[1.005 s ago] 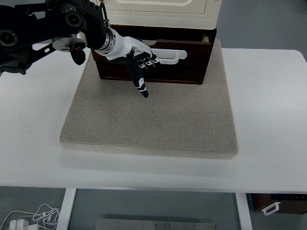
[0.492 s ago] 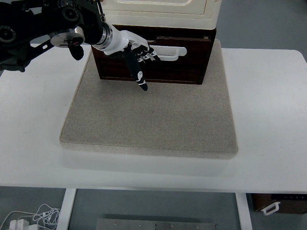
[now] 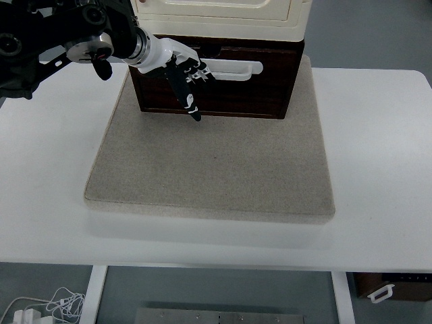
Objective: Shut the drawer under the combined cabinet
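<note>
A dark brown drawer [image 3: 243, 91] with a white handle [image 3: 233, 68] sits under a cream cabinet [image 3: 223, 17] at the top of the view. The drawer front stands only slightly out from the cabinet. My left hand [image 3: 185, 74] comes in from the upper left and rests flat against the drawer front, left of the handle. Its fingers are stretched out and hold nothing; one dark finger points down toward the mat. My right arm is out of view.
The cabinet stands on a grey felt mat [image 3: 209, 169] that lies on a white table [image 3: 378, 169]. Cables [image 3: 47, 307] lie on the floor at the lower left, and a dark box [image 3: 395, 287] shows at the lower right.
My left hand has moved up and back with the drawer front. The drawer has slid in toward the cabinet and less of its top shows.
</note>
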Tool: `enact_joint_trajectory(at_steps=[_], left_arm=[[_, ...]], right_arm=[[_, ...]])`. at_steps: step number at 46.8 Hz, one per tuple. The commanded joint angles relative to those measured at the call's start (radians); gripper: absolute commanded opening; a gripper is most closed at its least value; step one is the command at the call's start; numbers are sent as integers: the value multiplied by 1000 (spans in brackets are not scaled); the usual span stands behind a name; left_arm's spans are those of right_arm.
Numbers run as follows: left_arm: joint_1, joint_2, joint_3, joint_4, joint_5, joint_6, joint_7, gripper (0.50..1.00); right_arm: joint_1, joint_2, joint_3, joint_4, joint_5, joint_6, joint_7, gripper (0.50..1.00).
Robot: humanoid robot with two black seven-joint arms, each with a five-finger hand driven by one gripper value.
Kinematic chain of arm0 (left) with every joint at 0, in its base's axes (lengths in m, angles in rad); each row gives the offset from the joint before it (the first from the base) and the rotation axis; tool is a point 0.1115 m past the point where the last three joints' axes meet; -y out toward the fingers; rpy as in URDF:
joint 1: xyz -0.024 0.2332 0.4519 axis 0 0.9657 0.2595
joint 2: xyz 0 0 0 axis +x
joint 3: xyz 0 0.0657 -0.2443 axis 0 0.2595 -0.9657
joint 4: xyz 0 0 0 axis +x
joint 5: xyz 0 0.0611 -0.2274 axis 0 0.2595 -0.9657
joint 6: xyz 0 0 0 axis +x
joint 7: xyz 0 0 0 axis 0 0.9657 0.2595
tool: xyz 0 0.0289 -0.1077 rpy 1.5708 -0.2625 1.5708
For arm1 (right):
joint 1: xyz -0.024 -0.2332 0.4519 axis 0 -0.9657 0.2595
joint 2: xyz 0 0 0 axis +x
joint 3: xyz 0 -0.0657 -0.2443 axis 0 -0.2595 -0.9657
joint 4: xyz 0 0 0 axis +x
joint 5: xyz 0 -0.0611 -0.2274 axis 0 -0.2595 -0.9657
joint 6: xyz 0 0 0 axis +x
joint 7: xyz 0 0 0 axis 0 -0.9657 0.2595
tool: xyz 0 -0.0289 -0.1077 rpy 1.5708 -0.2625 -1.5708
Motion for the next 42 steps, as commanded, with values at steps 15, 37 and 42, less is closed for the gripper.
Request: enact_joint_trajectory(at_steps=[15,37,42], left_arm=[[2,0,-11,38,29,0,0,962],[29,2,-120,2,11,-84,-2,992],[31,0,-160,-17,3,-169,-11,992]], right_arm=[[0,0,0,0,0,0,0,952],[0,0,0,0,0,0,0,952],[0,0,0,0,0,0,0,952]])
